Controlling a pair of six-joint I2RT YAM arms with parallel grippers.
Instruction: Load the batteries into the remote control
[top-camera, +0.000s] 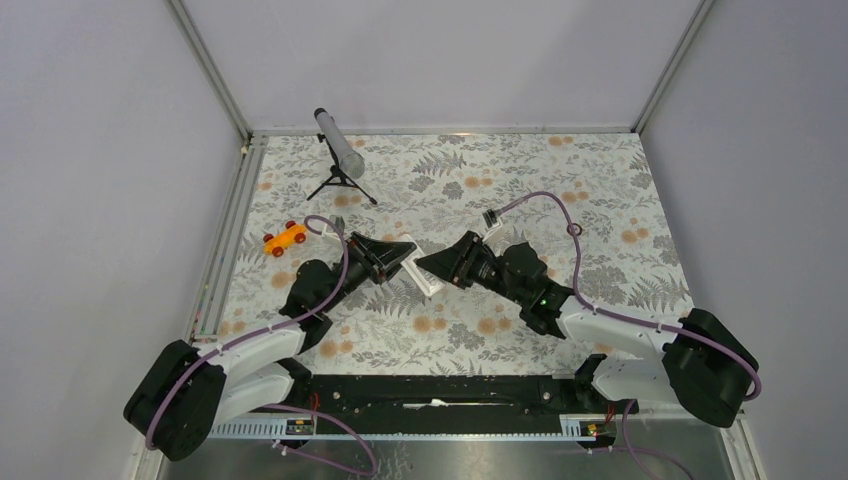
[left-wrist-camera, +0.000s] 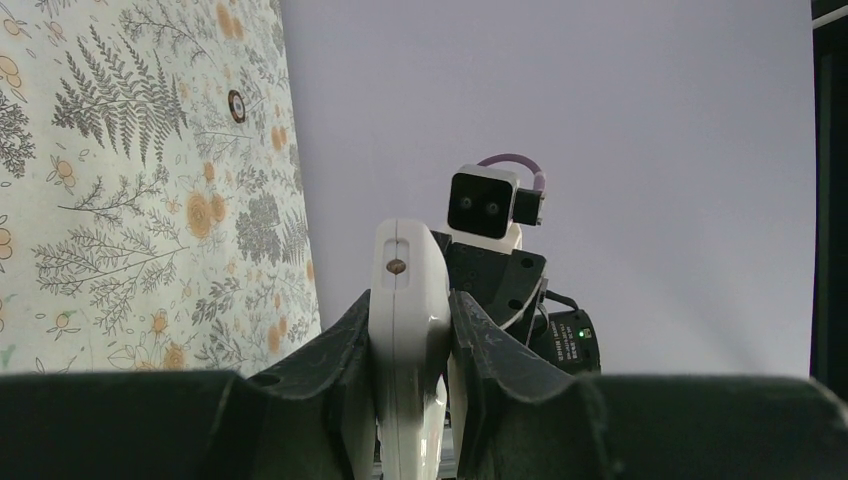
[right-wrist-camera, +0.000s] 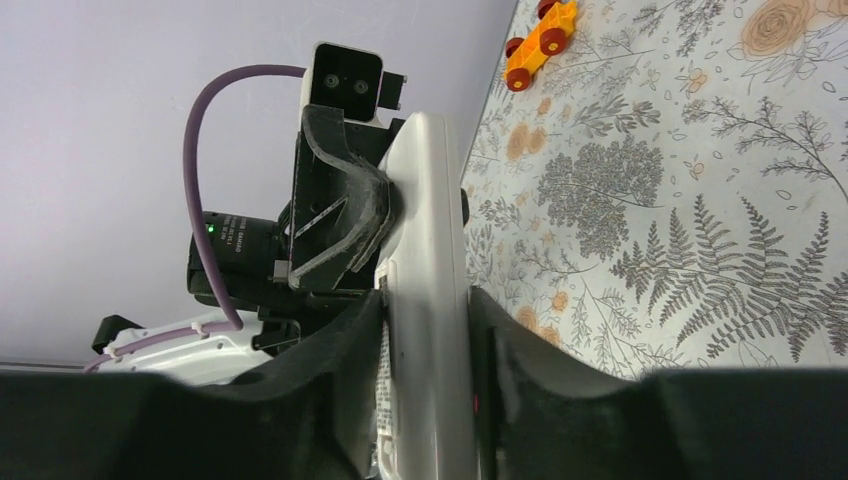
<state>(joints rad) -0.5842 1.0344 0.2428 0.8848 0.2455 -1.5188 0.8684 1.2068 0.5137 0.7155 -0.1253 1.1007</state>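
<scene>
The left arm was extended from its base at the near left corner, up and inward across the desk, with its wrist rolled so that the patterned surface was seen as an upright plane at the left of the left wrist view. An orange toy car was placed just to the left of this arm's forward links, and a grey tube on a black tripod was set well beyond it, near the far left corner.

The left end effector was clamped on the remote control, a finger being pressed against each broad face. The remote control was held at about the middle of the desk, between the two arms. In the top view its long axis was slanted from upper left to lower right, roughly across the line joining the arms. In both wrist views it was presented edge-on. It was held clear of the desk.

The right end effector was likewise closed on the remote control, from the opposite side, so that the two sets of fingers were brought nearly tip to tip. The right arm was stretched inward from the near right corner. A thin black ring was seen beyond it, and open desk was left behind both arms toward the far edge.
</scene>
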